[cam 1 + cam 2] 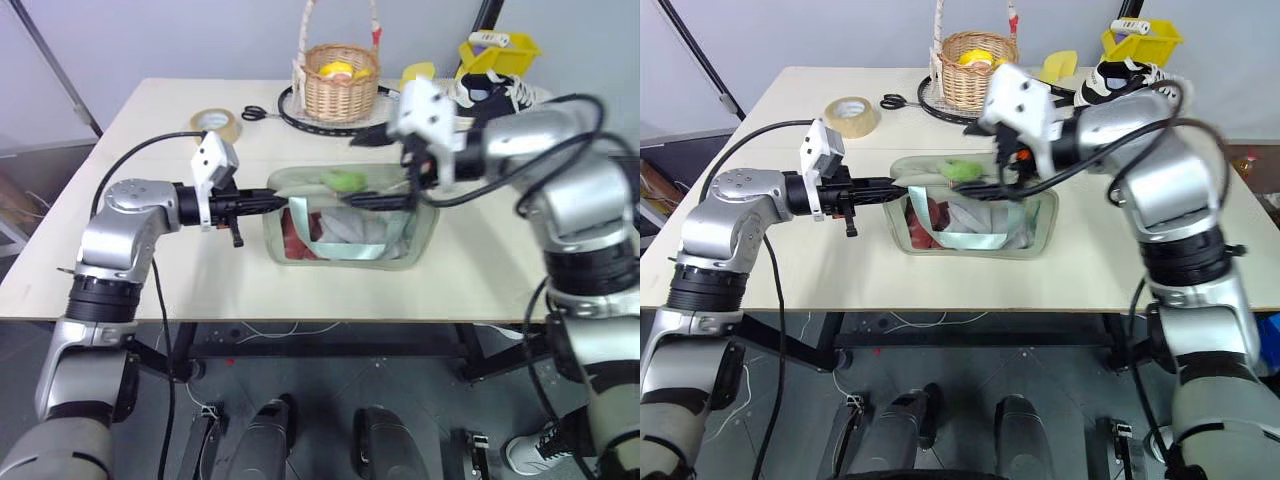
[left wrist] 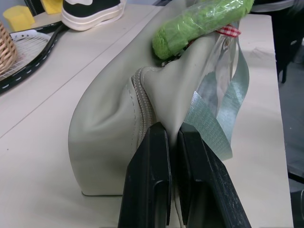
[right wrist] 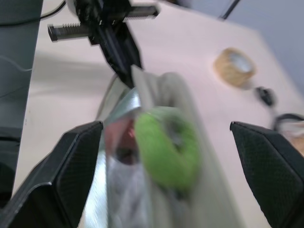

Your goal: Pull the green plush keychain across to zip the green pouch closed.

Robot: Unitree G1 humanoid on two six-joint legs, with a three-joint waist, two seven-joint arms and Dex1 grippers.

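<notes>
Green plush keychain [image 1: 343, 180] lies on top of green pouch [image 1: 345, 250], near pouch's middle, on table [image 1: 150, 130]. Left gripper [image 2: 172, 137] has fingers clamped on fabric at pouch's left end, beside zipper. Right gripper [image 3: 166, 156] hovers at keychain, fingers spread wide on either side, nothing held. Risk: closing off-centre could catch only fuzz and slip; pulling hard could tug pouch fabric free of left gripper's pinch, dragging pouch instead of zipping.
</notes>
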